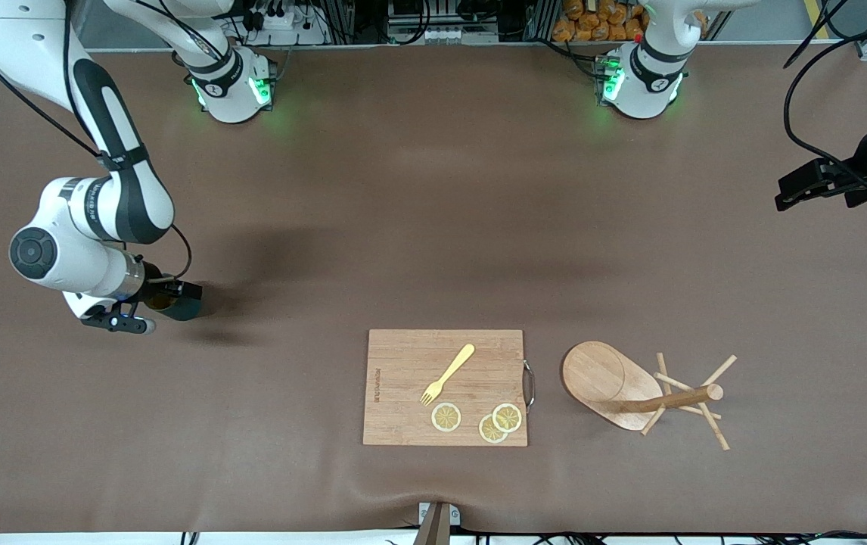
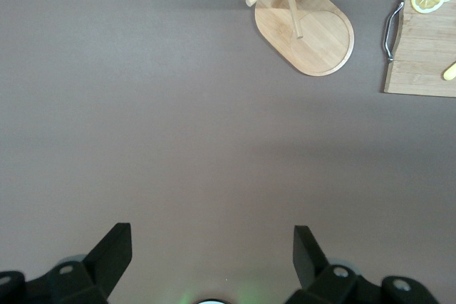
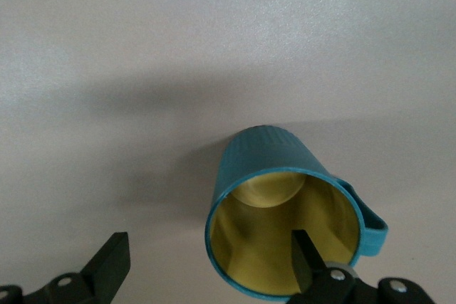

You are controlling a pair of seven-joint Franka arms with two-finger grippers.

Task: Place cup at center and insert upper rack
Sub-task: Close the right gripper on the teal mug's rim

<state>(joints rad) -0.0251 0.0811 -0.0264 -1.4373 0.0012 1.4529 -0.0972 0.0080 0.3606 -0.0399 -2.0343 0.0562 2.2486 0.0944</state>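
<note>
The cup (image 1: 185, 306), a dark teal mug with a yellowish inside, stands upright near the right arm's end of the table. My right gripper (image 1: 169, 297) is down at it and open. In the right wrist view one finger (image 3: 303, 258) is inside the mouth of the cup (image 3: 285, 169) and the other finger (image 3: 114, 254) is outside; the handle (image 3: 370, 226) sticks out sideways. The upper rack (image 1: 604, 378), a wooden mug tree, stands upright beside the cutting board, its post (image 1: 675, 397) pointing up. My left gripper (image 1: 789, 193) waits open and empty in the air at the left arm's end.
A wooden cutting board (image 1: 403, 363) with a metal handle lies near the front edge. It carries a yellow fork (image 1: 449, 373) and three lemon slices (image 1: 446, 417). The left wrist view shows the rack's base (image 2: 317, 33) and the board (image 2: 424, 48).
</note>
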